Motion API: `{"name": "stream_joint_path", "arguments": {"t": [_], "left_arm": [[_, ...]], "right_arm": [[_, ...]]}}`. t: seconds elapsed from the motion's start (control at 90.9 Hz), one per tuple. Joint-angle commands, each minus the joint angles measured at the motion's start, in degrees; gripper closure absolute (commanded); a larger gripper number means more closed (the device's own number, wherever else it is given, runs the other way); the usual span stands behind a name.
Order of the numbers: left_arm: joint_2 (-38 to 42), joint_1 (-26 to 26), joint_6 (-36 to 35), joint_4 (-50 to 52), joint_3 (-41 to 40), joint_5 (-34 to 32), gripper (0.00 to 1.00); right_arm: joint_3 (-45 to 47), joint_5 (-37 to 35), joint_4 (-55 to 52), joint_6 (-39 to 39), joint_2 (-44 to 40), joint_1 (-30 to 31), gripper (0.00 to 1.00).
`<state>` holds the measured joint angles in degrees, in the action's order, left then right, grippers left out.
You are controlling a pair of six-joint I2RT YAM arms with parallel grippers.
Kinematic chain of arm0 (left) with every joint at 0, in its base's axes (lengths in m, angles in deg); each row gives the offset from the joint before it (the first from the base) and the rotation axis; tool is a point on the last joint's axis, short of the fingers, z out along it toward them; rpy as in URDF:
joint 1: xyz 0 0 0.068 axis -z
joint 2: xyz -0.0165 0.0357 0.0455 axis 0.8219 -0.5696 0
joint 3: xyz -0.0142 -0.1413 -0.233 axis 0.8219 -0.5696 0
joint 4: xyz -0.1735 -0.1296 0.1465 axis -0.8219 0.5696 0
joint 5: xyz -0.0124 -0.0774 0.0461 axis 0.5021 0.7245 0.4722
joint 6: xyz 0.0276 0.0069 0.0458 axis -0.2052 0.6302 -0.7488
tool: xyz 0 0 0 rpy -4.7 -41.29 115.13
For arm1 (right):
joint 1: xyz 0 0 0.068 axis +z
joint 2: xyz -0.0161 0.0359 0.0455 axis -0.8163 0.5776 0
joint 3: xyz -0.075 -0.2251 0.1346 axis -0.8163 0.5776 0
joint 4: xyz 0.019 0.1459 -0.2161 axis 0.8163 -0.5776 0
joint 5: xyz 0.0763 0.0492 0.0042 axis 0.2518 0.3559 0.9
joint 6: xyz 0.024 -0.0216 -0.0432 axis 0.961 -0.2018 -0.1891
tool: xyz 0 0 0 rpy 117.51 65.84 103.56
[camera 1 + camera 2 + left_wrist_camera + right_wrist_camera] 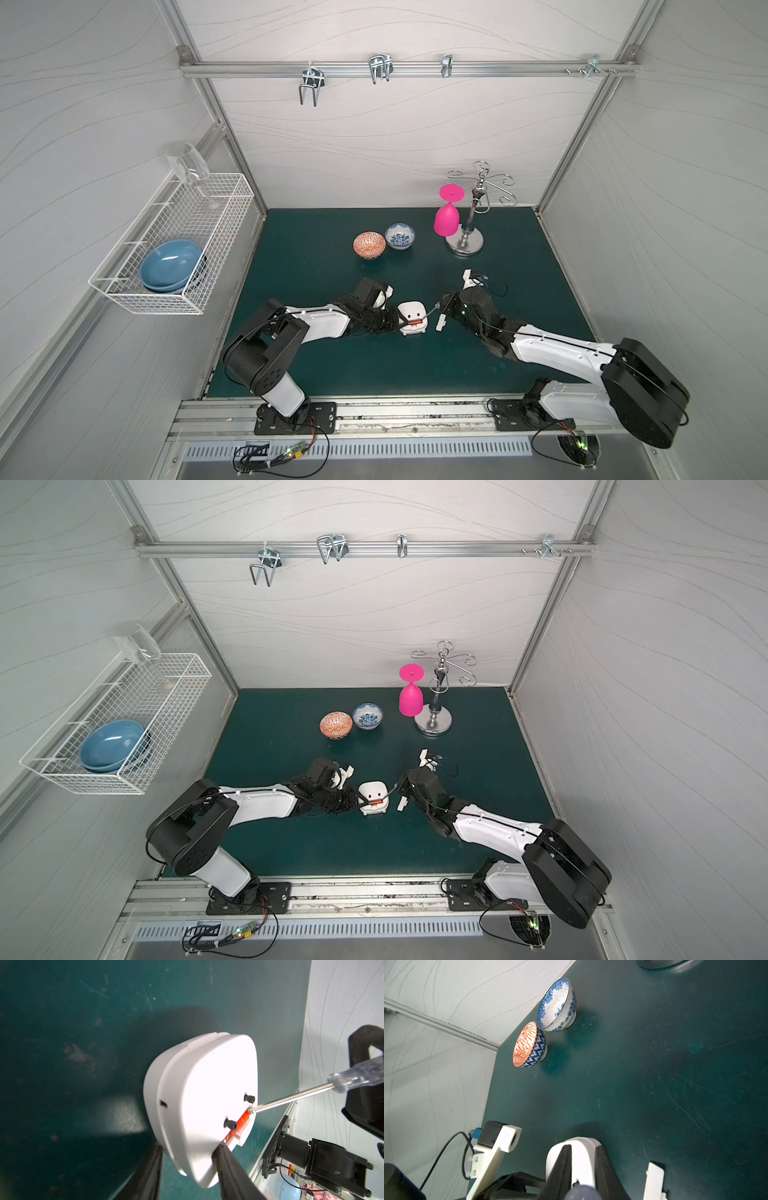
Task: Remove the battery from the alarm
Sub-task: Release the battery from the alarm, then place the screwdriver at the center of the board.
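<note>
the battery (242, 1118) sits in the rectangular recess along one edge of the alarm's back, with a strip of its red-orange side showing. the alarm (411, 311) is near the middle of the green mat (374, 365), between the two arms. its plain white back is turned up and two small black knobs (230, 1124) stand out of it.

the left gripper (188, 1148) pinches the alarm at the recess edge. one dark finger (226, 1163) presses on the back, right at the battery's end, and the other goes under the face side.

the right gripper (583, 1152) is clamped on the clear handle of the screwdriver (295, 1098). the thin metal shaft slants down from the handle to the recess, and its tip touches the battery's opposite end.

a small white cover piece (439, 321) lies on the mat just beside the alarm, on the right arm's side. farther back on the mat, well apart from the alarm, an orange bowl (369, 245) and a blue-and-white bowl (400, 236) stand side by side.
</note>
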<state>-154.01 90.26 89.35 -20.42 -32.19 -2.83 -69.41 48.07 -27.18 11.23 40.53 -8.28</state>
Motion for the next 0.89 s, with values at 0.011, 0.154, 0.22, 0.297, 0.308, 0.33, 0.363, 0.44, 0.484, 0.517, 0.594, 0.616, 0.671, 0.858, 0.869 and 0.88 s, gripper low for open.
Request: {"name": "stream_joint_path", "arguments": {"t": [0.011,0.154,0.22,0.297,0.308,0.33,0.363,0.44,0.484,0.517,0.594,0.616,0.671,0.858,0.869,0.88], "left_arm": [[-1.4,1.6,-1.0,4.4,-1.5,-2.2,0.5],[-1.5,1.5,-1.2,4.8,-1.4,-2.7,0.49],[-1.3,1.6,-1.1,4.8,-1.4,-2.9,0.49],[-1.2,1.6,-1.1,4.9,-1.4,-3.1,0.49],[-1.2,1.6,-1.1,4.9,-1.4,-3.1,0.49],[-1.2,1.6,-1.2,5.0,-1.4,-3.2,0.49],[-1.3,1.6,-1.2,5.0,-1.3,-3.2,0.49],[-1.7,1.6,-1.4,5.4,-0.9,-3.3,0.48],[-2.0,1.5,-1.4,5.6,-0.8,-3.5,0.47],[-2.4,1.6,-1.6,5.9,-0.5,-3.8,0.47],[-3.4,2.0,-2.3,7.2,0.5,-4.7,0.46],[-3.7,2.1,-2.5,7.7,0.9,-5.1,0.46],[-4.3,2.5,-3.1,8.8,1.7,-6.0,0.46],[-5.0,2.7,-3.3,10.2,2.2,-7.9,0.45],[-5.1,2.7,-3.4,10.4,2.3,-8.0,0.45],[-5.1,2.8,-3.5,10.6,2.4,-8.0,0.45]], "right_arm": [[-0.4,5.7,9.1,2.8,-2.0,0.5,1.0],[0.3,6.7,9.6,2.7,-3.2,-0.2,1.0],[0.7,7.1,9.5,2.7,-3.9,-0.6,1.0],[1.2,7.3,9.2,2.7,-5.0,-1.1,1.0],[1.2,7.3,9.0,2.6,-5.3,-1.2,1.0],[1.3,7.1,8.5,2.5,-5.7,-1.3,1.0],[1.6,6.9,7.9,2.2,-6.8,-1.7,1.0],[1.9,5.8,4.3,0.7,-9.8,-2.7,1.0],[1.9,5.2,1.6,-1.0,-12.2,-3.3,1.0],[1.2,4.3,-1.8,-2.3,-14.1,-3.8,1.0],[-2.5,2.6,-13.4,-8.3,-17.8,-4.9,1.0],[-3.6,1.9,-18.6,-10.3,-18.8,-5.2,1.0],[-7.6,1.2,-27.3,-16.1,-20.1,-6.2,1.0],[-23.2,10.3,-60.7,-29.3,-12.0,-16.3,1.0],[-23.9,11.0,-61.9,-29.9,-11.1,-17.1,1.0],[-24.8,11.7,-63.6,-30.6,-9.6,-17.7,1.0]]}}
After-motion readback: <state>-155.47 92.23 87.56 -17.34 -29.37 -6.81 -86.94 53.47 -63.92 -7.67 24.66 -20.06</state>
